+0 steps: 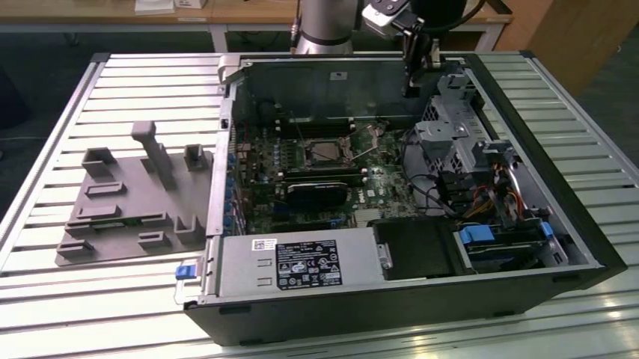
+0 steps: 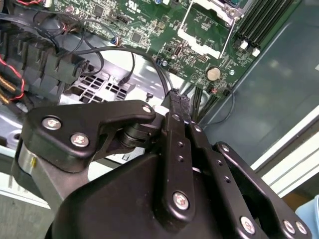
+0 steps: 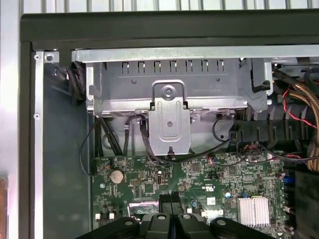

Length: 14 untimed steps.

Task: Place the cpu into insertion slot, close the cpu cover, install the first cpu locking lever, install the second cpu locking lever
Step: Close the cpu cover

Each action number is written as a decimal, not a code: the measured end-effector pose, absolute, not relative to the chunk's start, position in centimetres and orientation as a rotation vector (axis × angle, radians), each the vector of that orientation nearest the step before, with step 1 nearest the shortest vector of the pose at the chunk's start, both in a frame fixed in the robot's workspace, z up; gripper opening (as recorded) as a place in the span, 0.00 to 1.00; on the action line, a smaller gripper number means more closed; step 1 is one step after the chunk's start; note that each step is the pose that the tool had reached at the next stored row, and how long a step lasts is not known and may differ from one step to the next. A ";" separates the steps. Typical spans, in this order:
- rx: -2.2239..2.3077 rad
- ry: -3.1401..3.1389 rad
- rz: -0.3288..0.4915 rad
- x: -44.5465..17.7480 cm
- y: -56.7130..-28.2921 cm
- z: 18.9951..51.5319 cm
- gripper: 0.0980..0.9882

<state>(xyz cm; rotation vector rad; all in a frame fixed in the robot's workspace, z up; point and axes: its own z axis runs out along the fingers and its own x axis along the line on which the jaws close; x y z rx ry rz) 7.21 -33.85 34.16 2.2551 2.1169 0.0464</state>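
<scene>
The black two-fingered tool (image 1: 409,88) hangs on the grey robot arm inside the open black computer case (image 1: 574,224), close to the far wall of the case. The case lies on a table (image 1: 120,90) made of silvery metal slats. In both wrist views the fingers of the tool (image 2: 178,99) (image 3: 171,196) are pressed together, and nothing is between them. The tips are above the green motherboard (image 3: 199,174), near the small round silver battery (image 3: 116,175) and not far from the silvery metal drive cage (image 3: 169,74).

The square processor socket (image 1: 325,152) is in the middle of the motherboard, well apart from the tool, toward the exterior view's left of it. In the second wrist view the thin silvery metal cpu cover (image 2: 200,47) is lifted open beside the socket, and the green board shows through its square window. The centre of the socket looks dark grey in the exterior view. I cannot tell whether the cpu lies in it.

Near the socket is the black-finned graphics card (image 1: 319,196). In front of it is the silvery power supply box (image 1: 295,265) with a black label. A grey moulded holder (image 1: 130,202) with upright posts stands on the table, to the exterior view's left of the case.
</scene>
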 end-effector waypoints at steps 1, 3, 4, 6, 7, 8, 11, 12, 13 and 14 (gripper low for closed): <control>2.255 2.117 0.046 7.2 -33.9 34.0 0.00; 2.255 2.117 0.046 7.2 -33.9 33.6 0.00; 2.255 2.117 0.046 7.1 -33.9 33.4 0.00; 2.255 2.117 0.046 7.1 -33.9 33.1 0.00; 2.255 2.117 0.046 7.1 -33.9 32.9 0.00; 2.255 2.117 0.046 7.1 -33.9 32.7 0.00; 2.255 2.117 0.045 7.0 -33.9 32.2 0.00; 2.256 2.117 0.045 7.0 -33.9 32.0 0.00; 2.256 2.117 0.045 7.0 -33.9 31.8 0.00; 2.256 2.117 0.045 7.0 -33.9 31.6 0.00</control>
